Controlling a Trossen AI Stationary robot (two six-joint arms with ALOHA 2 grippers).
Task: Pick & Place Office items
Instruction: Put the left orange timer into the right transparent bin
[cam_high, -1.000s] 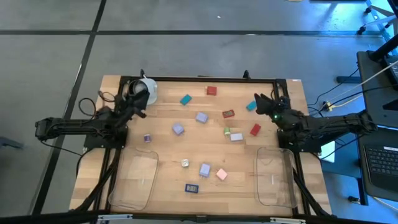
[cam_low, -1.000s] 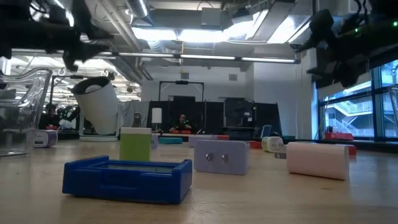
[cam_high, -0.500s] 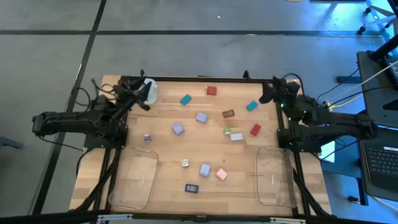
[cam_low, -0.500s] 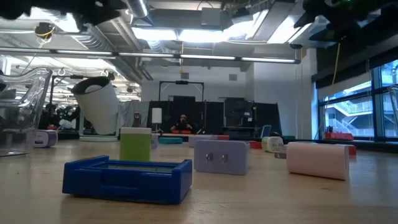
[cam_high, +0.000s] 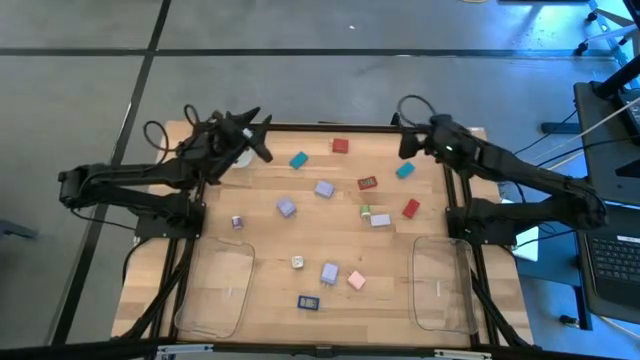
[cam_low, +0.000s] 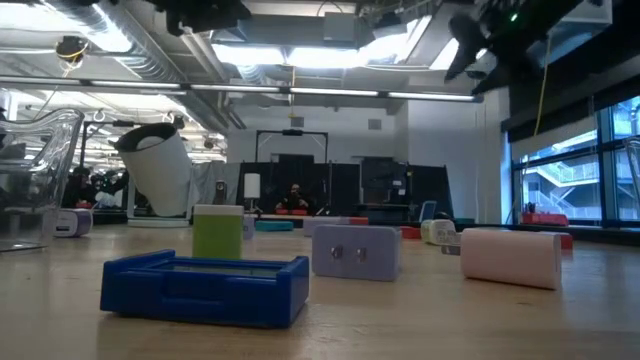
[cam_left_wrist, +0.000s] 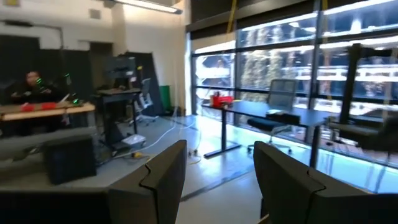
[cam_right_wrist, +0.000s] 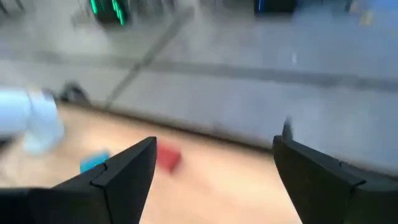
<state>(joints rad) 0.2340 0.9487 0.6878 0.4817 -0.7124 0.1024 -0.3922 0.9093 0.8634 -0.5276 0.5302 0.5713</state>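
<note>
Wooden table carries the office items, a red block and teal piece near the far edge, others scattered toward the clear trays. Both the left gripper and right gripper hang high with fingers spread, holding nothing. Descending from that height onto such small pieces, a slight misalignment could nudge one away.

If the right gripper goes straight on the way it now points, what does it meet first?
Probably the red block near the table's far edge: it lies nearest between the open right gripper's fingers. Depth is unclear, so it may pass above it.
</note>
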